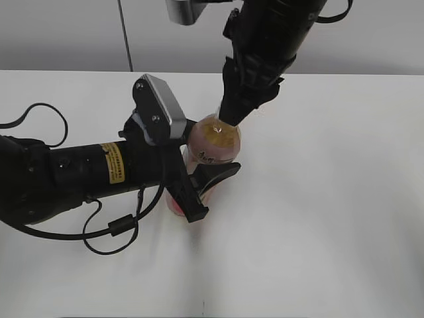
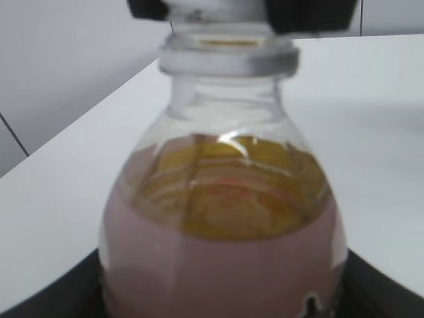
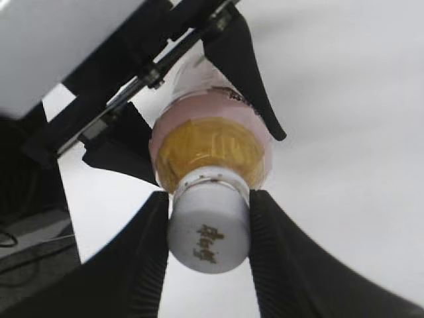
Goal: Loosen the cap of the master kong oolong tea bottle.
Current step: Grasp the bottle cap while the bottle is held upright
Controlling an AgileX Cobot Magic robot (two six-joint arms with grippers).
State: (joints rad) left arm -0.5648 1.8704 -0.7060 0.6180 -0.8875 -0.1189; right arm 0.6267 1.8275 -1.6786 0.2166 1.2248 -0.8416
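You have the cap (image 3: 210, 233) pinched between the two black fingers (image 3: 142, 265) of the right gripper (image 3: 209, 246), which press on it from either side; its white top carries a small dark mark. Below it, the master kong oolong tea bottle (image 1: 213, 142) is held tilted over the white surface (image 1: 331, 199), its top leaning right, and you can see amber tea filling it up into the rounded shoulder, with a clear gap under the neck ring and the pink label wrapping the body beneath. The left gripper (image 1: 199, 189) is clamped on the bottle's body, one finger (image 1: 218, 173) curving round the near side and the other on the far side, so the bottle is held both low and at the top. The left arm reaches over the surface from the left edge, with its cable looping beside it; the right arm comes down from the far side. To the right of the bottle and in front of it the surface lies bare and open, and its far edge meets the grey wall well behind the bottle.
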